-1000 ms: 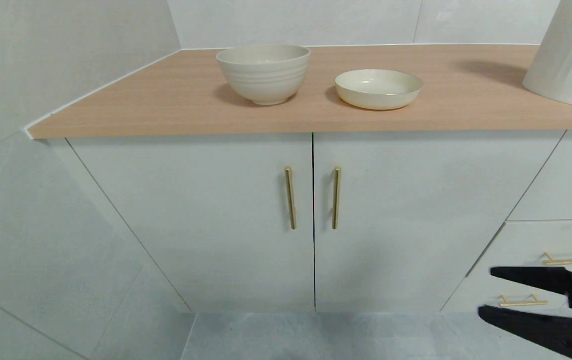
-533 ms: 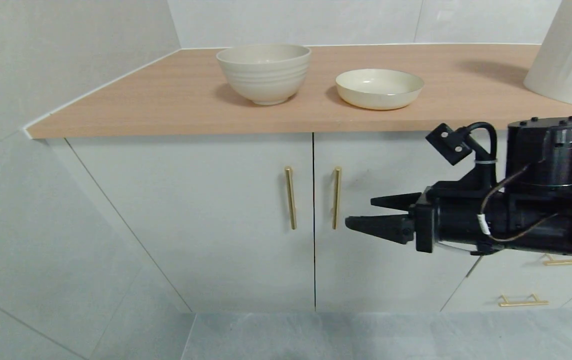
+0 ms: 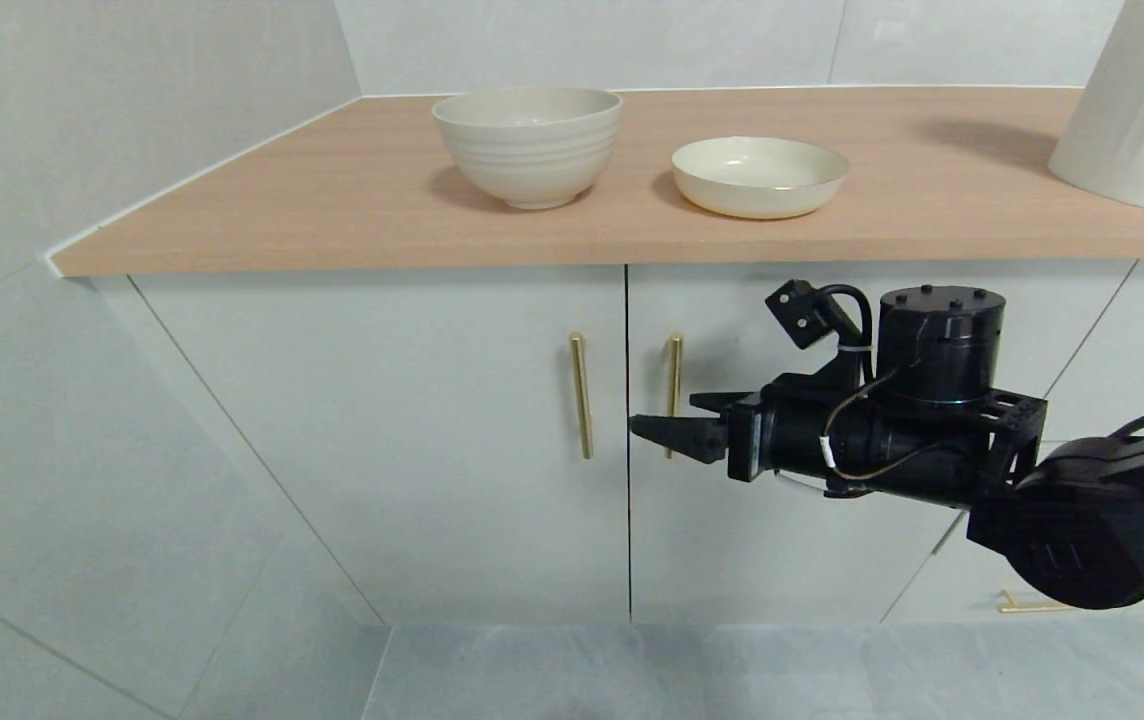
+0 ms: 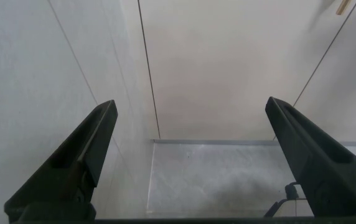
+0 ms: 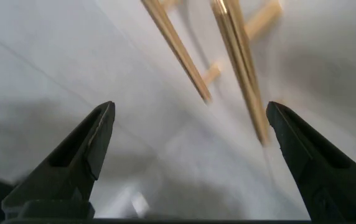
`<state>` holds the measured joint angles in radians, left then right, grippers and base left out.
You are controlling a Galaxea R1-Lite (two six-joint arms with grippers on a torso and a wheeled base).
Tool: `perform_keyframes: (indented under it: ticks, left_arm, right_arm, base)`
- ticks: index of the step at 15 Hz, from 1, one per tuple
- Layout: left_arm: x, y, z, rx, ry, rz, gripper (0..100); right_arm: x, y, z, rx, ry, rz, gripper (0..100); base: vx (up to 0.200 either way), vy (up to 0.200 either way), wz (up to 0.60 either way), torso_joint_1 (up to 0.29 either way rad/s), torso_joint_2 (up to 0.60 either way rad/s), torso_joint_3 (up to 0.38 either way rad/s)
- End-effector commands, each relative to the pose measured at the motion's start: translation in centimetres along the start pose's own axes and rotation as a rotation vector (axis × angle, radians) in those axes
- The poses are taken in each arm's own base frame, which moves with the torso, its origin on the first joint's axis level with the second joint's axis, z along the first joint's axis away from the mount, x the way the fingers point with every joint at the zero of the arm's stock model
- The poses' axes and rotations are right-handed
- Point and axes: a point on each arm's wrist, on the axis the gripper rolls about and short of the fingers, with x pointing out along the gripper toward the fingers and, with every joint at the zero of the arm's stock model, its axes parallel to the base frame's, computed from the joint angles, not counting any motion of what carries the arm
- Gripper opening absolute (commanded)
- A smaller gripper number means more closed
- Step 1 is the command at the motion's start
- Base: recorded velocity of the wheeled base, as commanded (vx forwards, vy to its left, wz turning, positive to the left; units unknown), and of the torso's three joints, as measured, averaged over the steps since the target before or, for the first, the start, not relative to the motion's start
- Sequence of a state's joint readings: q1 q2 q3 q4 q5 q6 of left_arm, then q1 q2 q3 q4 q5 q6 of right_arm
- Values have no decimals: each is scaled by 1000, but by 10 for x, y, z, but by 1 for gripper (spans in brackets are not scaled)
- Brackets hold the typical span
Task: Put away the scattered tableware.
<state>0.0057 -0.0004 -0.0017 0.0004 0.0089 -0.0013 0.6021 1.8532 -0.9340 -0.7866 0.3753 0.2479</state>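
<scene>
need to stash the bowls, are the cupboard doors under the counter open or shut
Shut. The doors sit flush with only a thin seam between them; the right gripper is open near the right handle.

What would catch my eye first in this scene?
The black right gripper stands out most: it is open in front of the white cabinet doors, close to their two gold handles. Above it, on the wooden counter, a deep ribbed bowl sits to the left of a shallow cream dish, the two apart.
</scene>
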Motion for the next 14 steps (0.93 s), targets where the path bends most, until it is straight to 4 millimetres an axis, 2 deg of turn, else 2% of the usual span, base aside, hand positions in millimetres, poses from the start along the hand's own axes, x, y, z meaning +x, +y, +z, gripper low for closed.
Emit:
perform_keyframes:
  ticks: [1, 3, 6, 9, 14]
  left_arm:
    - [0, 0, 0, 0, 2, 1, 100]
    - [0, 0, 0, 0, 0, 1, 100]
    - [0, 0, 0, 0, 2, 1, 100]
    - [0, 0, 0, 0, 0, 1, 100]
    - [0, 0, 0, 0, 2, 1, 100]
  right_arm:
    - [14, -6, -12, 23, -8, -17, 100]
    - [21, -10, -13, 16, -41, -67, 100]
    - [23, -9, -11, 20, -58, -70, 100]
    - [29, 5, -11, 54, -116, -13, 100]
    - [30, 8, -16, 98, -104, 0, 100]
  base:
    - [0, 0, 0, 0, 0, 0]
    - [0, 0, 0, 0, 0, 0]
    - [0, 0, 0, 0, 0, 0]
    - [0, 0, 0, 0, 0, 0]
    - [0, 0, 0, 0, 0, 0]
